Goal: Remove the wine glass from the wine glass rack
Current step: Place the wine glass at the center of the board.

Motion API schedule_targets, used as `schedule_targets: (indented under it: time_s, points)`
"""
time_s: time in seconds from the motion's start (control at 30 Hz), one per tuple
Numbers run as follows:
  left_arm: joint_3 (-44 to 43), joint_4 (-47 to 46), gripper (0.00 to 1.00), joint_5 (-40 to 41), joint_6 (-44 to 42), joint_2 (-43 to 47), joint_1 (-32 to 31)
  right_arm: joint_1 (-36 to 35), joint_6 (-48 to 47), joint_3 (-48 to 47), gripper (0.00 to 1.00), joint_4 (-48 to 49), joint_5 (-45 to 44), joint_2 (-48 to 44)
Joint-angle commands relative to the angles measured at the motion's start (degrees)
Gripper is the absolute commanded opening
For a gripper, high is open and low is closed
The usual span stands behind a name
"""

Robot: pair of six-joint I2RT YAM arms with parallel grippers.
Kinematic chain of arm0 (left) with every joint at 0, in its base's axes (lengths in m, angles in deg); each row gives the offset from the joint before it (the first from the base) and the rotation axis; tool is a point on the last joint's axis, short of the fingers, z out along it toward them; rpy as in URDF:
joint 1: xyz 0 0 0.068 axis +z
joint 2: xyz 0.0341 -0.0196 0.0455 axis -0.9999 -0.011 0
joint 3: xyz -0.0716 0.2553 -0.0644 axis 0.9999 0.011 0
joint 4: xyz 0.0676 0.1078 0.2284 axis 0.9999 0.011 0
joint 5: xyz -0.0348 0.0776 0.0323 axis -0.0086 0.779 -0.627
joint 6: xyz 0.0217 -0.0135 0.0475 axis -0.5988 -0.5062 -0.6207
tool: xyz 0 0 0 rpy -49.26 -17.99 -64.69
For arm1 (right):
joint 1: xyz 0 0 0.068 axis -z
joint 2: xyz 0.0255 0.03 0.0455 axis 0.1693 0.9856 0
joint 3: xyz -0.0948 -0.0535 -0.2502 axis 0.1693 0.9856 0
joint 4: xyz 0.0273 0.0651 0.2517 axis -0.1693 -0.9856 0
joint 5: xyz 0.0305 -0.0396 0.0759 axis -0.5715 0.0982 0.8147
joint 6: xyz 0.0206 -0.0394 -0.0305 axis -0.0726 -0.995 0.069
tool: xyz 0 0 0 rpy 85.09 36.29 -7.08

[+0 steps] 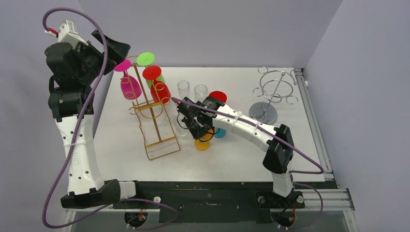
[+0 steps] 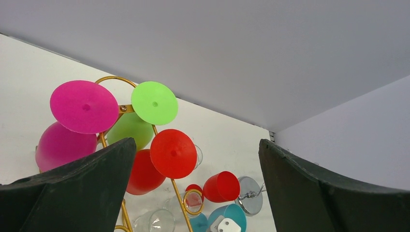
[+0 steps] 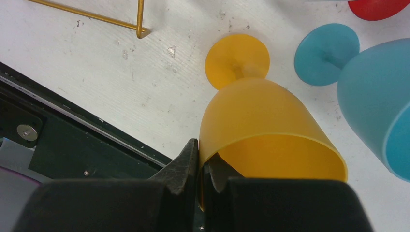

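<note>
Right gripper: the right gripper [image 3: 202, 157] is pinched tight on the rim of a translucent orange plastic wine glass [image 3: 261, 116], one finger inside the bowl and one outside.
Orange glass: it's upright at the centre of the top view, off the gold wire wine glass rack [image 1: 155, 129] and to its lower right, just beside a teal plastic wine glass [image 3: 377, 101]. Its foot points down at the white table [image 1: 232, 159]; touching or a shade above, can't tell.
Left gripper: the left gripper [image 2: 197, 144] is spread wide and empty, high at the upper left of the top view.
On the rack: a magenta plastic wine glass [image 1: 129, 87], a lime-green plastic wine glass [image 2: 126, 128] and a red plastic wine glass [image 1: 160, 92], all hanging bowl-down with foot discs on top.
Key relation: in the left wrist view the red foot disc sits in the gap, towards the left-hand finger, with magenta's disc up and left of it. The stems run down and away from the jaws, tilted with the rack.
Nearer arm: the left, by a long way; the right is busy.
Judgement: the orange glass looks ready for release, and the next lift looks like the left's.
</note>
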State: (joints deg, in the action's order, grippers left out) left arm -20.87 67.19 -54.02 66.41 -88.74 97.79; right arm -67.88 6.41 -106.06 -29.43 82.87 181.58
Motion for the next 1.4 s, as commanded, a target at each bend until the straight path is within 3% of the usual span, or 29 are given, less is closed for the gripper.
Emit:
schedule_targets:
  time_s: [0.0,0.2,0.77,1.1,1.37]
  points:
    - [1.15,-4.94,0.96,-2.3,0.84,1.07,1.19,0.42,-0.84,-0.18,0.0,1.34,1.66,0.5]
    - [2.43,-6.47,0.96,-3.42,1.68,0.77,1.95,0.93,-0.87,-1.01,0.0,0.96,2.05,1.12]
    - [3.61,-7.73,0.96,-4.5,2.52,0.69,3.12,1.3,-0.73,-4.89,0.23,-0.56,1.95,0.76]
    - [2.95,-6.87,0.96,-4.23,2.86,0.14,3.64,1.34,0.48,-7.3,0.37,-1.63,0.48,-4.62]
    - [1.52,-4.05,0.96,-1.61,2.21,-0.35,5.13,3.42,1.22,-1.77,0.52,1.22,0.47,-14.51]
